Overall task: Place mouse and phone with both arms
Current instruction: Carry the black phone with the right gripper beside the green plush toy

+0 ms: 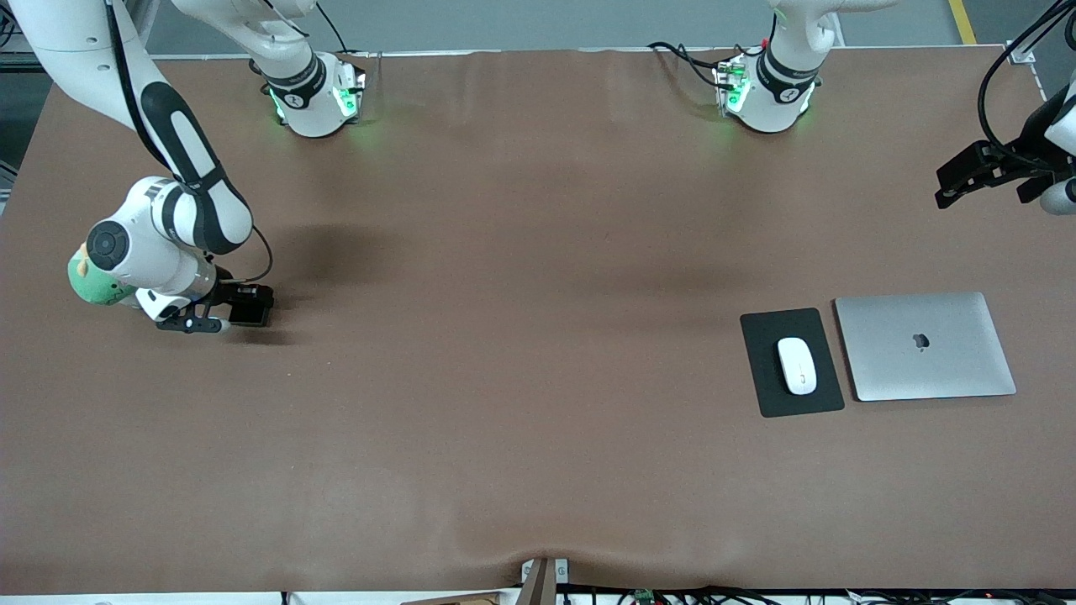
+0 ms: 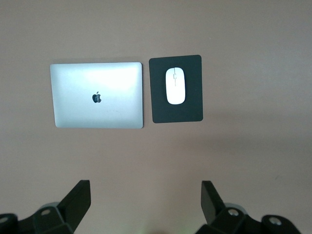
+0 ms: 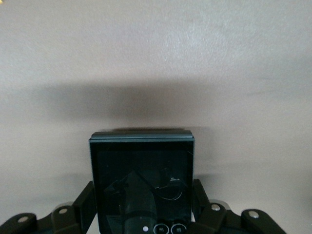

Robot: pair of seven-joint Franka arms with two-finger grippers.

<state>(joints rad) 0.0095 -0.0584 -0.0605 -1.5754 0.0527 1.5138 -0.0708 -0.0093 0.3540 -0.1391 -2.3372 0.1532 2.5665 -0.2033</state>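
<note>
The white mouse [image 1: 797, 365] lies on a dark flat pad [image 1: 769, 388] toward the left arm's end of the table; it also shows in the left wrist view [image 2: 175, 86]. The black phone [image 1: 256, 311] is at the right arm's end, low at the table, between the fingers of my right gripper [image 1: 237, 304]. In the right wrist view the phone [image 3: 142, 165] fills the gap of the right gripper [image 3: 144, 184], with both fingers against its sides. My left gripper [image 1: 967, 181] is open and empty, up in the air over the table's edge at the left arm's end, and its fingers [image 2: 80, 195] stand wide apart.
A closed silver laptop [image 1: 925, 346] lies beside the pad, closer to the left arm's end of the table. A green soft object [image 1: 94, 281] sits partly hidden by the right arm's wrist. The brown table cover [image 1: 521, 353] spans the middle.
</note>
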